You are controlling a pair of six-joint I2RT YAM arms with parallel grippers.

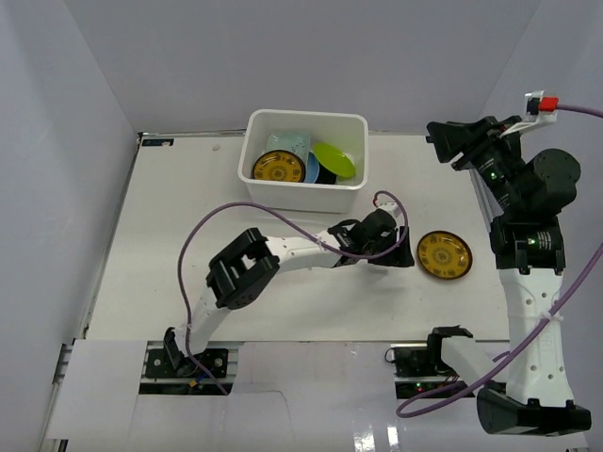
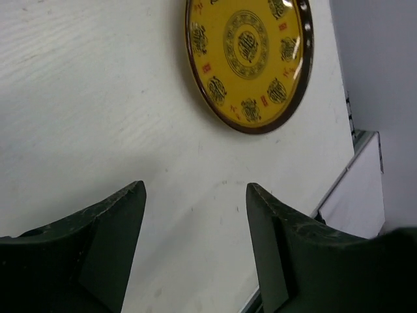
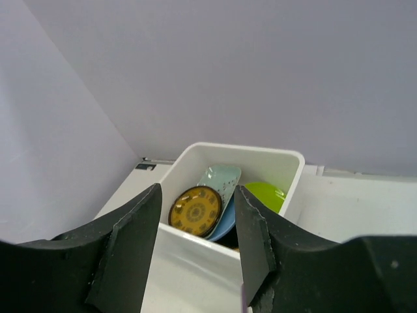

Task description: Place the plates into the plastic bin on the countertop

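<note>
A yellow patterned plate [image 1: 445, 254] lies flat on the white countertop [image 1: 170, 245], right of centre. My left gripper [image 1: 405, 247] is low, just left of it, open and empty; in the left wrist view the plate [image 2: 247, 59] lies ahead of the gripper [image 2: 195, 195]. The white plastic bin [image 1: 306, 193] at the back holds a second yellow plate [image 1: 277, 168], a pale-green rectangle [image 1: 287, 143], a lime green plate [image 1: 333, 158] and a light blue one [image 1: 311, 169]. My right gripper [image 1: 443, 141] hovers high to the bin's right, open and empty, facing the bin [image 3: 260, 151].
Pale grey walls [image 1: 66, 188] close in the countertop on the left, back and right. A purple cable [image 1: 198, 235] loops over the left arm. The countertop's right edge strip [image 2: 339, 189] runs close beyond the loose plate.
</note>
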